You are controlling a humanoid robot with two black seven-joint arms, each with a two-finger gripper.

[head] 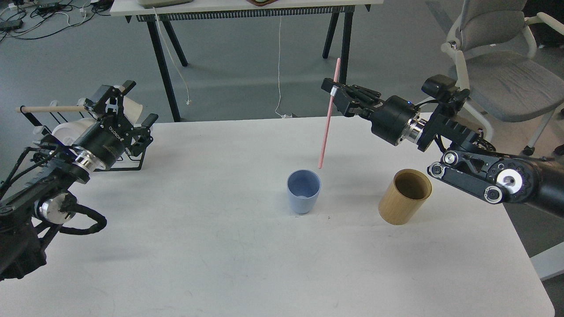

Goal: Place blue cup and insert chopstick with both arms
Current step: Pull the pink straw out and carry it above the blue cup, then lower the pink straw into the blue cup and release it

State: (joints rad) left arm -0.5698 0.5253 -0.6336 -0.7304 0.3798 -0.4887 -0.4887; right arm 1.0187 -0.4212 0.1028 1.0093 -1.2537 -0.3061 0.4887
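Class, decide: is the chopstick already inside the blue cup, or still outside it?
Outside. The chopstick, held by the right gripper, has its tip above the blue cup rim.

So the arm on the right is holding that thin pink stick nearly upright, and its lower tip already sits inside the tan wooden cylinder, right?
Not quite. The right gripper does hold the thin pink stick nearly upright, but in the head view its lower tip hangs just above the pale blue tapered cup, not inside the tan wooden cylinder.

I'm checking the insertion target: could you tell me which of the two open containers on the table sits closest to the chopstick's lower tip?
The blue cup, just below the tip of the chopstick; the tan cylinder stands farther right.
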